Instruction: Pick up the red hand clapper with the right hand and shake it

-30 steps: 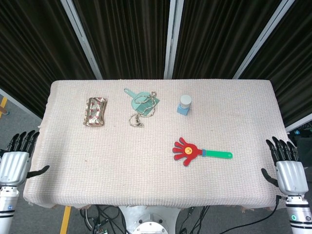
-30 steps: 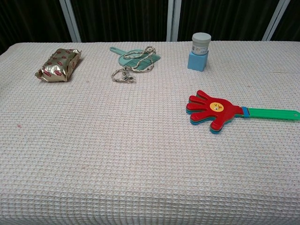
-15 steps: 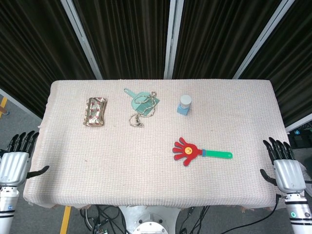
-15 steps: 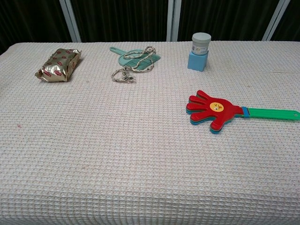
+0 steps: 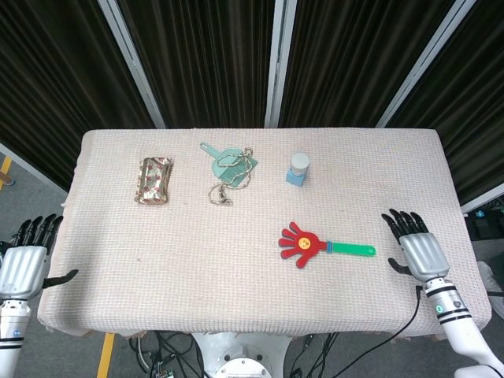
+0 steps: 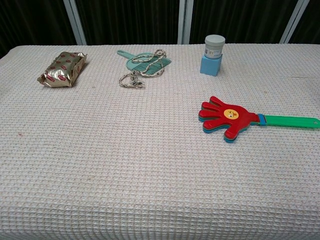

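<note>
**Head view: right hand comes in over the table edge**

Head view shows the right hand [image 5: 416, 246] now above the cloth-covered table [image 5: 118, 283], near the green handle end of the red hand clapper [image 5: 324, 246]; half a second ago it hung off the right edge. Its fingers are spread and hold nothing. The left hand [image 5: 24, 264] stays beside the table's left edge, fingers apart and empty. The clapper has not moved.

Chest view shows no hand. The clapper lies flat at right, a yellow smiley face on its red palm. Behind it stands a small jar [image 6: 214, 48] on a blue box; its label is too small to read. The foil packet [image 6: 62, 69] carries red marks, unreadable.
</note>
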{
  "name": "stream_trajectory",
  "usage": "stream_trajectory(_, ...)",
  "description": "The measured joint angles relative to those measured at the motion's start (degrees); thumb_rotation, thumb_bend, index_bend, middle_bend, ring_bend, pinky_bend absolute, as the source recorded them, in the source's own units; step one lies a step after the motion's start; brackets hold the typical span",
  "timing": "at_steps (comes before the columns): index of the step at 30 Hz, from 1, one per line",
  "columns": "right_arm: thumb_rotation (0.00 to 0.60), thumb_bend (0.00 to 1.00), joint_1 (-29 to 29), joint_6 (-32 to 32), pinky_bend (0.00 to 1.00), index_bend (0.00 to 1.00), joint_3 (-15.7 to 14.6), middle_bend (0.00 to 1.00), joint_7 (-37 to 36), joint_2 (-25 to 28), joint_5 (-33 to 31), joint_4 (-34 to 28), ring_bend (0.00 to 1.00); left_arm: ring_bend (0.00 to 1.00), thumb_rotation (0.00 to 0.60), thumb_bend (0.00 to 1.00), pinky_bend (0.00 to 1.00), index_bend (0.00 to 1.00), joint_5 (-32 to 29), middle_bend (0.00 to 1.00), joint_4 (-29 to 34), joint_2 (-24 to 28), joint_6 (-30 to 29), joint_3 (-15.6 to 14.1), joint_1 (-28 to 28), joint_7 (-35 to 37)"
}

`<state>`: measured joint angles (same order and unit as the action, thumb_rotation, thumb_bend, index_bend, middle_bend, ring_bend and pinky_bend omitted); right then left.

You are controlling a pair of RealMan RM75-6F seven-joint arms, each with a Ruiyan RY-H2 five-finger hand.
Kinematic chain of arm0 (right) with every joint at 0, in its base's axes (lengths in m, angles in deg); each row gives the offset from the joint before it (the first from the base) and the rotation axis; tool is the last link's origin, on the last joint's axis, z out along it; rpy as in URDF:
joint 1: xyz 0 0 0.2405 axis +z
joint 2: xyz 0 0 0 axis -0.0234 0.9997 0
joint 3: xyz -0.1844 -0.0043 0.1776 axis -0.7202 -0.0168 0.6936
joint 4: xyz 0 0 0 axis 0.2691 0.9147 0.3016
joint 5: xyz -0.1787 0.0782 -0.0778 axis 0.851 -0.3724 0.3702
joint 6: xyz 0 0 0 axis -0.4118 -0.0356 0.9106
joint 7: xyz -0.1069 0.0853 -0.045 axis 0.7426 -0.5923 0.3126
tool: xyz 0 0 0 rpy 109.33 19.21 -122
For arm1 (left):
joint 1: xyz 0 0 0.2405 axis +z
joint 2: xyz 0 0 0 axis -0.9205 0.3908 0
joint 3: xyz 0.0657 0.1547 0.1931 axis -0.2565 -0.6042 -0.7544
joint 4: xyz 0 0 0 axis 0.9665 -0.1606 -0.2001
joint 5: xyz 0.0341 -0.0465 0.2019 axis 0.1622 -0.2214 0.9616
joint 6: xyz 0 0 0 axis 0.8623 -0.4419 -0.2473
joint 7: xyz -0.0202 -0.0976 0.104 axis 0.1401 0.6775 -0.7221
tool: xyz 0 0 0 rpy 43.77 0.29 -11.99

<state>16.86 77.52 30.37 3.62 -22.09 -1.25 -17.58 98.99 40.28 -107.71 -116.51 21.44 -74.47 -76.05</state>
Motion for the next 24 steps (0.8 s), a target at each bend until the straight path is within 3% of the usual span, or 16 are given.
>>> stream_trajectory(13, 0.600, 0.16, 5.5, -5.9, 0.00, 0.14, 0.0, 0.00, 14.8, -10.6, -7.5, 2.4, 0.00, 0.00, 0.529, 0.04, 0.04, 0.04, -0.1, 0.04, -0.2, 0.3, 1.5, -0.6, -0.4, 0.0)
stream_trajectory(24, 0.600, 0.16, 8.7, -7.7, 0.00, 0.30, 0.8, 0.00, 14.8, -12.8, -9.5, 2.7, 0.00, 0.00, 0.531, 0.06, 0.04, 0.04, -0.3, 0.04, -0.8, 0.7, 3.2, -1.4, -0.7, 0.4)
